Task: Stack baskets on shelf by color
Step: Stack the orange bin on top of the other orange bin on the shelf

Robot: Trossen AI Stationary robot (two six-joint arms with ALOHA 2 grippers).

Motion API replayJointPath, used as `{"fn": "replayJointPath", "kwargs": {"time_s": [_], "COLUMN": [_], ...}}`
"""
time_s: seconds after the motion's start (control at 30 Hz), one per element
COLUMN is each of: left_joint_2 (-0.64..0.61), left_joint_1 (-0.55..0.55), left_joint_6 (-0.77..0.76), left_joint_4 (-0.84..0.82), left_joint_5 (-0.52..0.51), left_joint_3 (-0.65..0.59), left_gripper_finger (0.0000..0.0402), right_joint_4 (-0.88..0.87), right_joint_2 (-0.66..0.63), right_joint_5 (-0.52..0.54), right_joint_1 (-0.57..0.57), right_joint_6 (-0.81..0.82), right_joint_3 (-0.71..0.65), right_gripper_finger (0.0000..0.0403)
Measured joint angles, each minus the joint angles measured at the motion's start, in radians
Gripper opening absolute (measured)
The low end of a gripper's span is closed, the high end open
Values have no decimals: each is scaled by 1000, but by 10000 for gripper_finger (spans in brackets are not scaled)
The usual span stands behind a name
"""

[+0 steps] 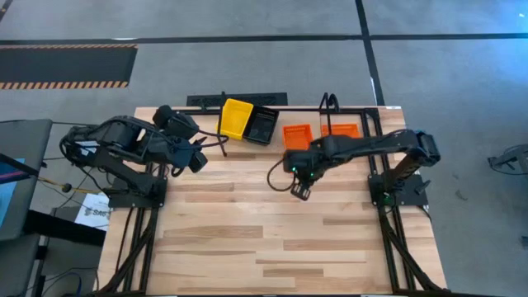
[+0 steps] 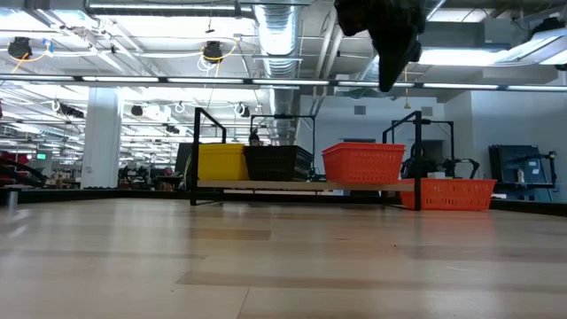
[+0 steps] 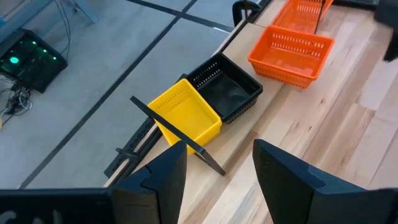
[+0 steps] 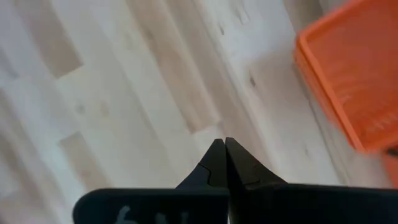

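The shelf (image 2: 266,185) stands at the table's far edge. On its board sit a yellow basket (image 2: 221,162), a black basket (image 2: 277,163) and an orange basket (image 2: 363,164), side by side. Another orange basket (image 2: 456,193) rests on the table just right of the shelf's right hoop. From above they are yellow (image 1: 237,118), black (image 1: 262,125), orange (image 1: 297,136) and orange (image 1: 342,130). My left gripper (image 3: 217,174) is open, held above the table near the shelf's left end. My right gripper (image 4: 224,149) is shut, raised over bare table in front of the orange basket (image 4: 360,81).
Bare wooden tabletop (image 1: 272,239) stretches from the shelf to the near edge. The shelf's black wire hoops (image 2: 208,133) rise at each end of the board. A dark slanted bar (image 3: 177,134) of the left hoop stands beside the yellow basket (image 3: 186,115).
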Motion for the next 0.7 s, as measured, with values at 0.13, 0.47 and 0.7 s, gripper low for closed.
{"fn": "replayJointPath", "kwargs": {"time_s": [0.13,0.47,0.7], "left_joint_2": [21,39,39], "left_joint_1": [0,0,0], "left_joint_6": [13,18,16], "left_joint_4": [0,1,0], "left_joint_5": [9,55,58], "left_joint_3": [0,0,0], "left_gripper_finger": [174,174,174], "right_joint_4": [37,87,180], "right_joint_2": [60,146,164], "right_joint_5": [28,73,82], "right_joint_1": [1,-61,-129], "right_joint_6": [-6,-87,-180], "right_joint_3": [-35,-121,-128], "right_gripper_finger": [1,1,1]}}
